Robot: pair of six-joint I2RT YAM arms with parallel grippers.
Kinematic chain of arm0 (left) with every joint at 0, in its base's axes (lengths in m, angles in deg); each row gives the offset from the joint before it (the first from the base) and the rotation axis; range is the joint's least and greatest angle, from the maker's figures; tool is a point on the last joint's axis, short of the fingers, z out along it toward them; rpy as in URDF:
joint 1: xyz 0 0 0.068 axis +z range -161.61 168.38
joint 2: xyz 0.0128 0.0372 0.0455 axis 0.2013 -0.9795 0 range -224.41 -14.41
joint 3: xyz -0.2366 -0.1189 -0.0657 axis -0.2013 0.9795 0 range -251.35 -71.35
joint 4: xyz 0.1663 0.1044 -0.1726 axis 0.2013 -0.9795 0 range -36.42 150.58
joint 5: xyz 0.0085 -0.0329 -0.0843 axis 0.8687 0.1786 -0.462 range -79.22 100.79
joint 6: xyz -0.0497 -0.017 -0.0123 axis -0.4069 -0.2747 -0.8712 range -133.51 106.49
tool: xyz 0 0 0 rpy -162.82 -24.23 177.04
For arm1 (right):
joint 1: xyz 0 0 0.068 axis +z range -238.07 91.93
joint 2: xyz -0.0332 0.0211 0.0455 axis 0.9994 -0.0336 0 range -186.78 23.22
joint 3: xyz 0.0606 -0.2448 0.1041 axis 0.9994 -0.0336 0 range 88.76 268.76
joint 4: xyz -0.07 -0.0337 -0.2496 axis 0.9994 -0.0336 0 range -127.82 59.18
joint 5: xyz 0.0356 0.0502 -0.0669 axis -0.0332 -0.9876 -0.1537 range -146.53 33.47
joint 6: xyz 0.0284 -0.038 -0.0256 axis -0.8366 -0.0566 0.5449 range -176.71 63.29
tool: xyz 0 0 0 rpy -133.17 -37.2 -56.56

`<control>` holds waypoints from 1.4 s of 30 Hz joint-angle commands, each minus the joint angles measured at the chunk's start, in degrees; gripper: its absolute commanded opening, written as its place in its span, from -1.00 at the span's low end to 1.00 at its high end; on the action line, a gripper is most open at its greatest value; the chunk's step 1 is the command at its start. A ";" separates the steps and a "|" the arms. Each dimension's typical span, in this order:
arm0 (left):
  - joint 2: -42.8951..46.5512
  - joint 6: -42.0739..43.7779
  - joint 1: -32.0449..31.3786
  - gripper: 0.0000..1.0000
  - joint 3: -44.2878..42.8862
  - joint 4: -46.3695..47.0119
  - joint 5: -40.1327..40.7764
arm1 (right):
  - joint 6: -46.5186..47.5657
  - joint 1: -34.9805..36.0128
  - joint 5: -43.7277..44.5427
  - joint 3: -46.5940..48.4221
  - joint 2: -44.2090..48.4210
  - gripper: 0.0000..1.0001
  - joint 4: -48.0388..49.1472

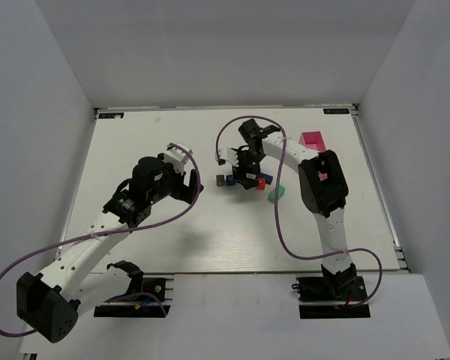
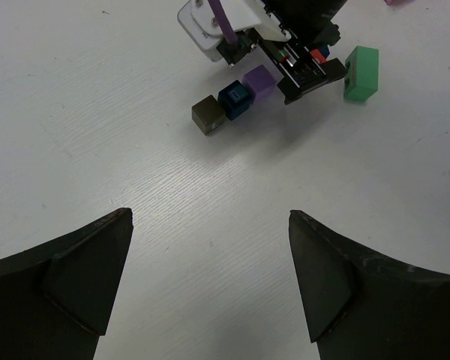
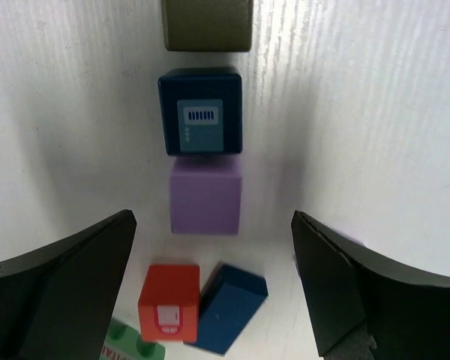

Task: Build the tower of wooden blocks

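So the right arm is stretched out over the middle of the worktop (image 1: pixel 157 240), wrist bent down, right fingers (image 3: pixel 67 292) hanging above the wood block tower (image 1: pixel 247 180). They're spread wide and released, gripping nothing. The purple block (image 3: pixel 206 196) sits in the gap between them with bare worktop on both sides.

The left arm is folded at the elbow, with the left fingers (image 2: pixel 67 285) also spread and empty, over bare worktop left of the blocks.

The "tower" is really a flat cluster. An olive-grey cube (image 3: pixel 208 22), a dark navy cube (image 3: pixel 201 111) with a pale printed panel and the purple one make a row. The navy and purple ones touch, and the olive one is just apart. A red cube (image 3: pixel 169 301) with a small print touches a tilted blue block (image 3: pixel 229 307). A longer green block (image 2: pixel 361 73) lies off to one side. The paint is matte with crisp edges, and the worktop is white with a fine wood grain. A pink tray (image 1: pixel 313 140) sits further right.
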 commanded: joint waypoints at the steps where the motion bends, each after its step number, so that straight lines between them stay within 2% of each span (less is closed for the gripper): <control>1: 1.67 0.11 0.23 0.89 -1.62 0.69 0.50 | -1.13 -0.53 0.59 -0.44 7.89 0.81 0.82; 8: 2.20 0.11 0.23 0.92 -1.09 0.69 1.64 | -4.82 -1.40 5.86 -5.26 18.27 0.81 3.53; 10: 2.20 0.11 0.23 0.87 -0.57 1.21 1.64 | -9.38 -1.49 12.16 -11.31 22.92 0.81 10.20; 11: 2.20 0.11 0.23 0.61 -0.56 1.21 1.64 | -13.40 -1.58 14.63 -13.08 26.16 0.81 12.57; 12: 2.20 0.11 0.23 0.31 0.05 2.08 1.12 | -18.83 -1.67 21.62 -15.10 29.58 0.81 18.42; 14: -0.08 0.11 0.23 -0.34 0.58 2.09 -0.11 | -24.74 -3.07 23.45 -22.31 34.51 0.81 23.22; 15: -1.13 0.11 0.23 -0.82 -0.03 2.09 -0.11 | -26.60 -3.51 22.66 -23.89 37.93 0.81 25.05; 16: -2.19 0.11 0.23 -0.91 -0.03 2.09 1.54 | -30.19 -4.73 20.83 -29.39 39.53 0.81 25.59; 17: -4.46 0.11 0.23 -0.91 -0.64 0.44 2.34 | -31.10 -5.18 15.24 -30.92 42.33 0.81 25.69; 18: -5.61 -0.41 0.23 -0.87 -1.87 -0.45 3.04 | -31.97 -5.27 14.49 -33.29 44.71 0.74 25.86; 19: -6.84 -0.42 0.23 -0.79 -2.66 -1.33 3.05 | -35.12 -5.88 14.05 -35.23 45.43 0.53 25.86; 20: -8.25 -0.42 0.23 -0.68 -3.80 -3.86 3.05 | -35.84 -6.32 13.95 -36.46 46.92 0.24 25.52; 21: -11.05 -0.42 -0.30 -0.58 -6.16 -5.10 3.05 | -36.72 -7.11 14.39 -37.00 48.15 -0.51 25.51; 22: -12.29 0.11 -0.30 -0.34 -7.40 -6.25 3.05 | -38.38 -7.29 13.96 -37.61 48.69 -0.86 25.42; 23: -13.44 0.11 -0.82 -0.15 -8.37 -7.91 3.05 | -38.40 -7.82 12.39 -39.62 50.08 -1.00 25.69; 25: -15.98 0.11 -0.83 0.34 -10.92 -8.54 2.08 | -38.22 -8.08 11.32 -41.48 52.28 -1.00 27.61; 27: -16.52 1.25 -0.83 0.55 -12.95 -9.25 0.68 | -37.17 -8.70 10.26 -43.59 52.73 -1.00 28.50; 29: -17.05 1.78 -0.83 0.71 -13.82 -9.25 0.68 | -36.03 -8.87 10.44 -44.38 51.86 -0.63 29.20; 30: -17.05 1.78 -0.83 0.71 -14.44 -8.11 1.46 | -35.85 -8.88 10.52 -44.56 51.51 -0.22 29.73; 31: -17.05 1.78 -0.83 0.76 -14.45 -8.10 2.08 | -35.33 -8.79 10.53 -44.48 50.98 -0.06 29.82; 32: -18.09 1.78 -0.83 0.76 -15.84 -7.58 2.87 | -34.54 -8.70 9.92 -44.30 49.93 0.00 30.08; 34: -18.63 1.78 -0.83 0.70 -16.64 -7.58 3.83 | -34.27 -8.52 10.00 -43.95 48.52 0.00 30.26; 36: -19.51 1.25 -0.83 0.63 -16.64 -6.79 4.90 | -33.92 -8.44 8.94 -43.51 47.29 -0.11 31.13; 37: -19.51 1.25 -0.83 0.27 -16.64 -6.26 4.90 | -33.31 -8.35 7.73 -43.25 46.24 -0.31 31.49; 39: -19.51 1.25 -0.13 -0.24 -15.33 -4.42 3.23 | -32.43 -8.44 6.49 -42.28 45.36 -0.52 32.28; 40: -18.03 1.25 -0.13 -0.38 -13.85 -3.72 3.23 | -32.25 -8.26 6.22 -41.76 43.44 -0.67 32.28; 41: -17.23 1.25 -0.13 -0.47 -13.31 -3.19 3.23 | -32.16 -8.43 6.13 -39.75 42.55 -0.68 32.02; 42: -16.53 1.25 -0.13 -0.47 -13.31 -2.66 2.70 | -31.72 -8.44 5.96 -39.03 41.84 -0.68 32.02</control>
